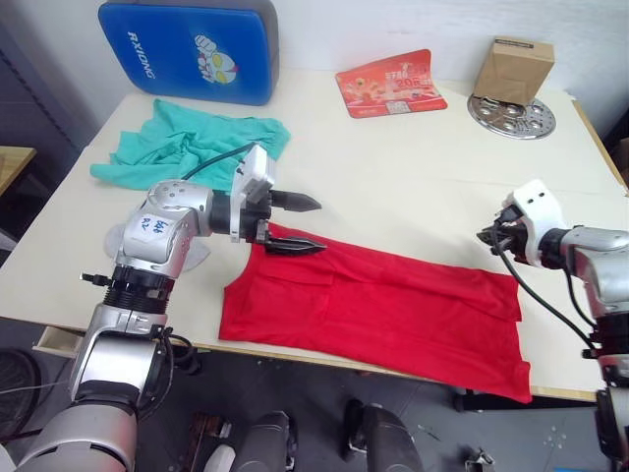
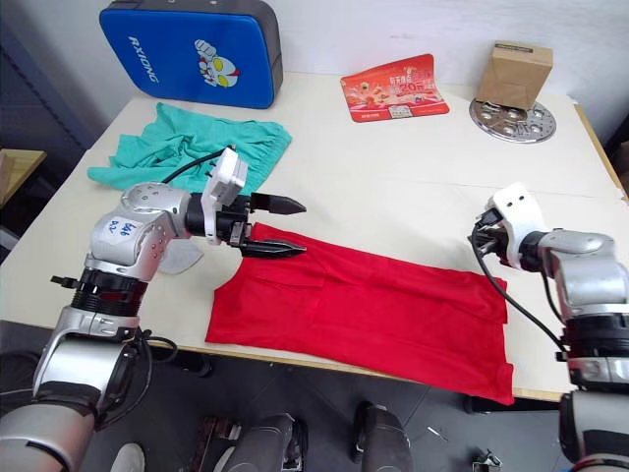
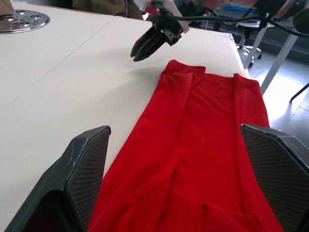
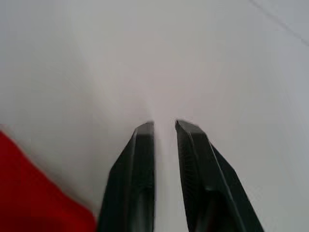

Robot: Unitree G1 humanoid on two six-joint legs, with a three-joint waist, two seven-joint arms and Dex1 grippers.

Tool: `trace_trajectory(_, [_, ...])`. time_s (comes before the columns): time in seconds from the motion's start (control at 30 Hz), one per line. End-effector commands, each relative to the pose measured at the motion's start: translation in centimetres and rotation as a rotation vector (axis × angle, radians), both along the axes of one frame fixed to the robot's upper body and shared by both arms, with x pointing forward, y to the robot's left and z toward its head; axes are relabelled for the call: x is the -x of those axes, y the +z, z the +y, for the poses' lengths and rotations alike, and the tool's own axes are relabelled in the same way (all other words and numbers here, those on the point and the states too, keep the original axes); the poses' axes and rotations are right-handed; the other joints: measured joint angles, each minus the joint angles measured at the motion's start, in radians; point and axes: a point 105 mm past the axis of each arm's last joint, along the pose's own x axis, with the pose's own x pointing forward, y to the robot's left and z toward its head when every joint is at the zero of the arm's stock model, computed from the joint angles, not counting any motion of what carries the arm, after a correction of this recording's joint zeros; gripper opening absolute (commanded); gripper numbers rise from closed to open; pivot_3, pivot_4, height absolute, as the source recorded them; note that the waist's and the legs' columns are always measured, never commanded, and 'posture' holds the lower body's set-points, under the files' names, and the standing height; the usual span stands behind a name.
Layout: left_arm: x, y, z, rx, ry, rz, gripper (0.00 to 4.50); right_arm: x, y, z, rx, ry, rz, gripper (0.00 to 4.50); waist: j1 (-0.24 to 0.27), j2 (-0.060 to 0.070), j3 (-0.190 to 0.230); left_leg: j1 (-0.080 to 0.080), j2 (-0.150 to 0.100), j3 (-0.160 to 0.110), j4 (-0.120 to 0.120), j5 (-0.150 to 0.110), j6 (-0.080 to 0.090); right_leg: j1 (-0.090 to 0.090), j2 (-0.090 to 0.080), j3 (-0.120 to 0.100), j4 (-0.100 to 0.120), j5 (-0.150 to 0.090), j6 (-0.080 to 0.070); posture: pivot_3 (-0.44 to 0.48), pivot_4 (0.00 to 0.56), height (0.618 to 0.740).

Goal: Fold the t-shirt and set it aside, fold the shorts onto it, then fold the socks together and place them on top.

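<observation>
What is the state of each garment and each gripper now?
t-shirt: folded into a long strip, flat at the table's front edge.
shorts: crumpled, unfolded.
left gripper: open, empty, at the t-shirt's end.
right gripper: nearly shut, empty, above bare table.

Bright even light, soft shadows; right wrist view blurred, head views sharp.
</observation>
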Motion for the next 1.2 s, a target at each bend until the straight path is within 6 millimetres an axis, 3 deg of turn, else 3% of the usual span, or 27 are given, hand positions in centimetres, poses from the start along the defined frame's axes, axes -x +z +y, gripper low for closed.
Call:
trace_trajectory(0.03, [0.1,1.0,-0.5,0.007,-0.032,-0.041,4.5,1.5,1.2,0.2,-0.008,0.064,0.046,1.99,0.0,0.0,0.0,0.0,0.0,0.0,0.0,0.0,0.0,0.0,0.0,0.0,0.0,0.0,0.0,0.0,0.15,0.74])
trace_trajectory(0.13, [0.3,1.1,-0.9,0.014,-0.05,-0.045,4.5,2.8,-0.3,-0.2,0.017,0.097,0.153,2.98,0.003,0.0,0.0,0.001,0.0,0.0,0.0,0.0,0.0,0.0,0.0,0.0,0.0,0.0,0.0,0.0,0.15,0.74])
trace_trajectory(0.27, [0.5,0.9,-0.9,0.015,-0.053,-0.045,4.5,3.0,-1.7,-0.8,0.036,0.086,0.206,4.3,0.004,0.0,0.0,0.0,0.0,0.001,0.0,0.0,0.0,0.0,0.0,0.0,0.0,0.0,0.0,0.0,0.15,0.74])
trace_trajectory(0.73, [0.4,0.6,-0.4,0.005,-0.024,-0.049,4.5,4.0,-3.5,-1.0,0.018,0.078,0.311,4.3,0.007,0.0,0.0,0.001,0.0,0.001,0.0,0.0,0.0,0.0,0.0,0.0,0.0,0.0,0.0,0.0,0.15,0.74])
trace_trajectory(0.8, [0.4,0.6,-0.3,0.005,-0.024,-0.048,4.5,4.2,-3.7,-1.0,0.009,0.076,0.326,4.3,0.019,-0.001,-0.001,0.002,0.008,0.021,0.005,-0.002,-0.002,-0.008,0.007,0.017,0.003,0.001,-0.001,0.0,0.15,0.74])
trace_trajectory(0.97, [0.4,0.6,-0.2,0.005,-0.019,-0.049,4.5,4.5,-4.0,-0.9,0.016,0.089,0.337,4.3,0.033,-0.007,-0.004,0.004,0.043,0.121,0.013,-0.017,-0.008,-0.051,0.025,0.075,0.029,-0.002,-0.01,0.0,0.15,0.74])
trace_trajectory(1.03, [0.3,0.7,-0.2,0.005,-0.018,-0.05,4.5,4.2,-4.0,-0.9,0.021,0.084,0.331,3.68,0.029,-0.011,-0.006,0.012,0.057,0.167,0.011,-0.022,-0.011,-0.066,0.035,0.098,0.041,-0.005,-0.016,0.0,0.15,0.74])
trace_trajectory(1.13, [0.3,0.7,-0.3,0.007,-0.017,-0.053,4.5,3.5,-3.9,-0.8,0.017,0.08,0.307,2.72,0.016,-0.014,-0.006,0.029,0.073,0.207,0.012,-0.03,-0.02,-0.072,0.057,0.134,0.045,-0.009,-0.027,0.0,0.15,0.74])
trace_trajectory(1.2, [0.2,0.8,-0.3,0.009,-0.015,-0.055,4.5,3.1,-4.0,-0.5,0.004,0.083,0.304,2.0,-0.008,-0.013,-0.008,0.03,0.068,0.172,0.015,-0.036,-0.024,-0.064,0.066,0.139,0.046,-0.007,-0.024,0.0,0.15,0.74])
